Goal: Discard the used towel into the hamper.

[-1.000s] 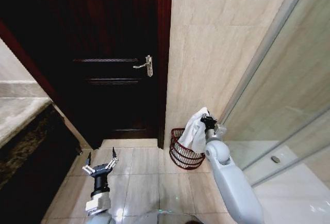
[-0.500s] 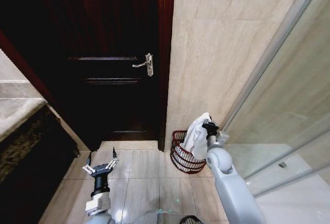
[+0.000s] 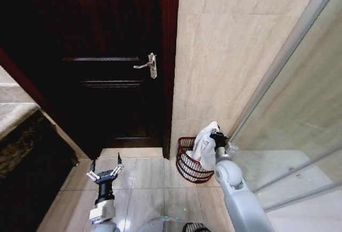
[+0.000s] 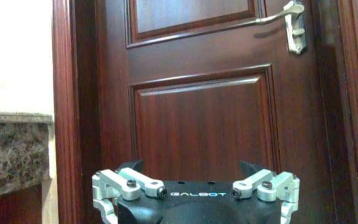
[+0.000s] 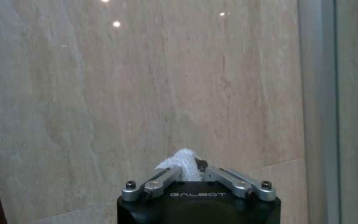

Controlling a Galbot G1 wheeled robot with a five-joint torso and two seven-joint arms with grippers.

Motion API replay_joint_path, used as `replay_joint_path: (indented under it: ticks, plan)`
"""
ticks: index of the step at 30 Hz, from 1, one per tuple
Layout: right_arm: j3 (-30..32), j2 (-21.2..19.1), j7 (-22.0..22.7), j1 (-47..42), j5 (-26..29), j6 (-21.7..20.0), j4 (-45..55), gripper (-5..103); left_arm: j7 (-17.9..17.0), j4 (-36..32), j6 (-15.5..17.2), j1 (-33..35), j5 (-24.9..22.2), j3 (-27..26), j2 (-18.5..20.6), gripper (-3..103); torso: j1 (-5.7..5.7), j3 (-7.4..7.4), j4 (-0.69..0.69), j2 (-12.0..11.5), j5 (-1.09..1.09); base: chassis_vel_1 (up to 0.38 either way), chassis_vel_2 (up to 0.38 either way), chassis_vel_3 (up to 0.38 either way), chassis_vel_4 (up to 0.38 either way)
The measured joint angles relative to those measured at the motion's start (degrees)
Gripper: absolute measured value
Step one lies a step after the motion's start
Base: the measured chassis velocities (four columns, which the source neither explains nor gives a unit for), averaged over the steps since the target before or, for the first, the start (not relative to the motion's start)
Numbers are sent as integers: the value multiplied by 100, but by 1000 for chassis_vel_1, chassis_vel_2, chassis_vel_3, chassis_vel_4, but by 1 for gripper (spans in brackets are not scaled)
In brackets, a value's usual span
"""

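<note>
A white towel (image 3: 204, 144) hangs from my right gripper (image 3: 217, 134), which is shut on its top; the cloth drapes over the near rim of the hamper (image 3: 189, 162). The hamper is a small round dark reddish-brown wire basket standing on the floor against the beige wall, beside the door frame. In the right wrist view a tuft of the towel (image 5: 183, 163) sticks up between the closed fingers (image 5: 156, 179), facing the beige wall. My left gripper (image 3: 105, 167) hovers open above the floor tiles at lower left, facing the dark wooden door (image 4: 197, 116).
A dark wooden door (image 3: 112, 66) with a silver lever handle (image 3: 148, 64) fills the left. A stone counter (image 3: 16, 130) edges in at far left. A glass shower panel (image 3: 299, 114) with a metal frame runs along the right. Beige floor tiles (image 3: 144, 189) lie ahead.
The whole head view has shifted slightly, so the camera moved. The right gripper still holds the towel over the hamper, a little lower. The left gripper stays put.
</note>
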Motion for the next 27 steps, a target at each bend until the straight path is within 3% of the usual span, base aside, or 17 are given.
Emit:
replay_joint_path:
  ticks: [27]
  plan:
    - [81,52,132,-103,-192,178,21,1,158,135,99,-255,-106,44,76,100,-254,-349,0,-604,0,-21,27,21,-21]
